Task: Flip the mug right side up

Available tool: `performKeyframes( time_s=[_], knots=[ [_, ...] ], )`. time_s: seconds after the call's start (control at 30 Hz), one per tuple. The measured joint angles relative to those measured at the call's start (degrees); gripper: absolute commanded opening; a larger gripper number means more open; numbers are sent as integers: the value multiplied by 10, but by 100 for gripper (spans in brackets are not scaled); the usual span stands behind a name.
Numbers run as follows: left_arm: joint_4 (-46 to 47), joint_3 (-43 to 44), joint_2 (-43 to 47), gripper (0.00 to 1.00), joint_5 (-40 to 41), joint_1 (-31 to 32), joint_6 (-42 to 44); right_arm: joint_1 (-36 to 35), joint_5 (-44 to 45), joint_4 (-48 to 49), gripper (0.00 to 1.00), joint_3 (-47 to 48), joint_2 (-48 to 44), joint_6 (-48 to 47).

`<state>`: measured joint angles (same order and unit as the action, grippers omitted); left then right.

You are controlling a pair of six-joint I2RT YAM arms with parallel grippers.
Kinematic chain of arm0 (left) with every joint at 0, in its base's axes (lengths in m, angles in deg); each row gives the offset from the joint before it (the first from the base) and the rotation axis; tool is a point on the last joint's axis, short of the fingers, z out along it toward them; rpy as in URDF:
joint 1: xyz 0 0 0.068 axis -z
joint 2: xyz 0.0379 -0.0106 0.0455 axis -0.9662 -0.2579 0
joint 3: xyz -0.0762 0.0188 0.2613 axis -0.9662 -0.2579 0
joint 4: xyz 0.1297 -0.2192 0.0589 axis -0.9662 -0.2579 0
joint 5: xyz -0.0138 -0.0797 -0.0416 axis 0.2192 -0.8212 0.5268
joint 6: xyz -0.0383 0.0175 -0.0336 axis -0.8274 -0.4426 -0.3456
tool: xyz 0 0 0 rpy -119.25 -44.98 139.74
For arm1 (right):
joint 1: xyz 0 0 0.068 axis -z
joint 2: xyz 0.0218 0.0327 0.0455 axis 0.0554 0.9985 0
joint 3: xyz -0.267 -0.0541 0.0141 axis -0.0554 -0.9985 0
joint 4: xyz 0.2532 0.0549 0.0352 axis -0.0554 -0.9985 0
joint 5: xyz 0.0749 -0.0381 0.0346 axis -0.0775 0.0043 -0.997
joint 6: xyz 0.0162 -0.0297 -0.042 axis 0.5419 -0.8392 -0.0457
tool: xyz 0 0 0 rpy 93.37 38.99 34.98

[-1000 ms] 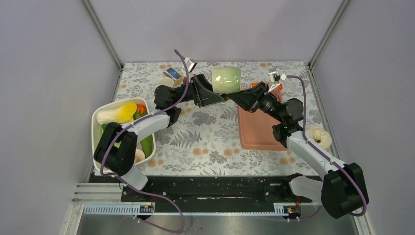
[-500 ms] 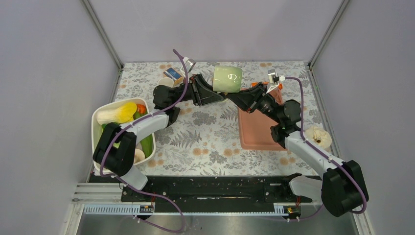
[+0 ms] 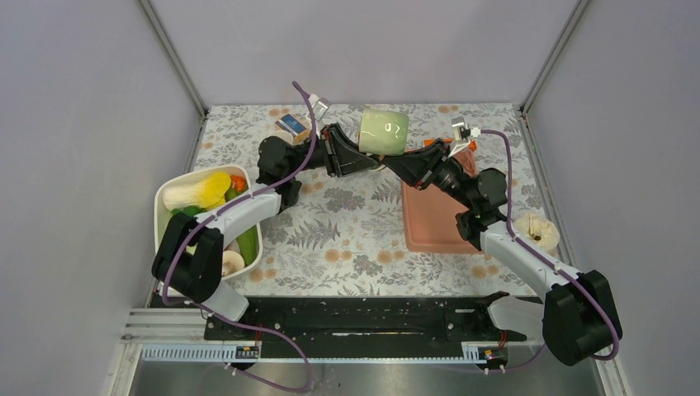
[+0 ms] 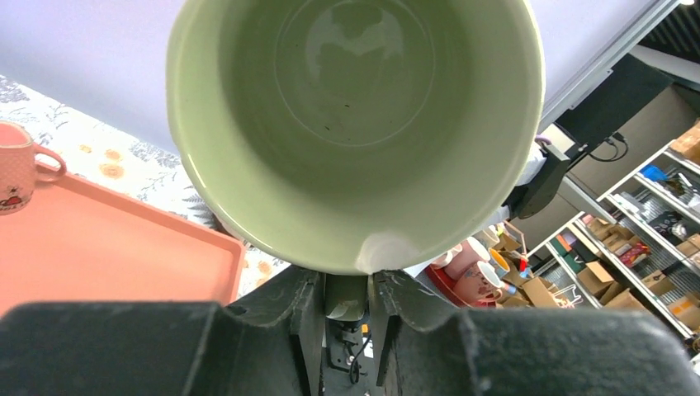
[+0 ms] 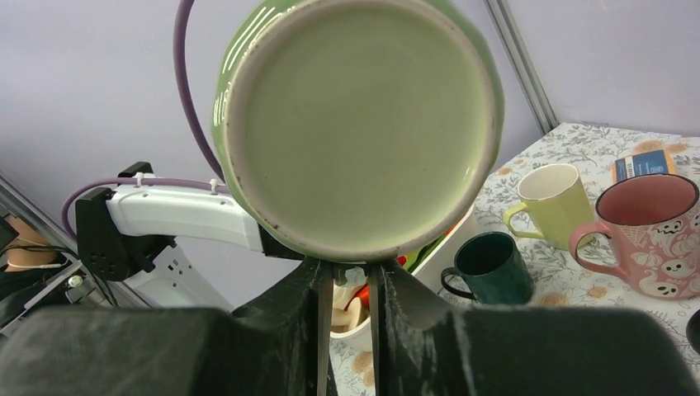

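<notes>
The light green mug point(image 3: 384, 132) hangs in the air over the back middle of the table, lying on its side with its handle toward the front. Its open mouth point(image 4: 355, 124) faces the left wrist camera and its flat base point(image 5: 363, 124) faces the right wrist camera. My left gripper point(image 3: 374, 162) comes from the left and is shut on the handle; a green piece of it sits between the fingers point(image 4: 347, 285). My right gripper point(image 3: 391, 163) comes from the right and its near-shut jaws point(image 5: 349, 272) pinch the same handle just under the base.
A pink tray point(image 3: 437, 214) lies on the right, with a pink mug point(image 4: 16, 169) on it. A white bin point(image 3: 165, 216) of vegetables stands at left. A yellow mug point(image 5: 549, 202), a dark green mug point(image 5: 491, 268) and a pink mug point(image 5: 648, 231) stand at back left. A pale round object point(image 3: 538, 231) lies at right.
The mug has stayed in about the same place over the last second. In the last half second almost nothing has moved.
</notes>
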<state>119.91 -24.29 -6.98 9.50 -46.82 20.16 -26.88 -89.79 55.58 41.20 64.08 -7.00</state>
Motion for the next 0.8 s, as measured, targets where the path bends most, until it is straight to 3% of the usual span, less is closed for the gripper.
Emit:
performKeyframes(
  time_s=[0.07,0.3,0.53,0.73,0.8],
  knots=[
    [-30,5,5,0,1,0,21,0,5,-1,0,0,0,-1],
    [-105,15,13,0,4,-3,68,-2,17,-25,0,-1,0,-11],
    [-143,17,24,0,0,-13,88,-6,18,-36,30,-2,0,-34],
    [-139,16,35,0,-6,-27,69,-15,-53,-68,72,-3,-4,-111],
    [-141,16,43,0,-5,-32,70,-20,-87,-90,79,-3,-5,-137]
  ],
)
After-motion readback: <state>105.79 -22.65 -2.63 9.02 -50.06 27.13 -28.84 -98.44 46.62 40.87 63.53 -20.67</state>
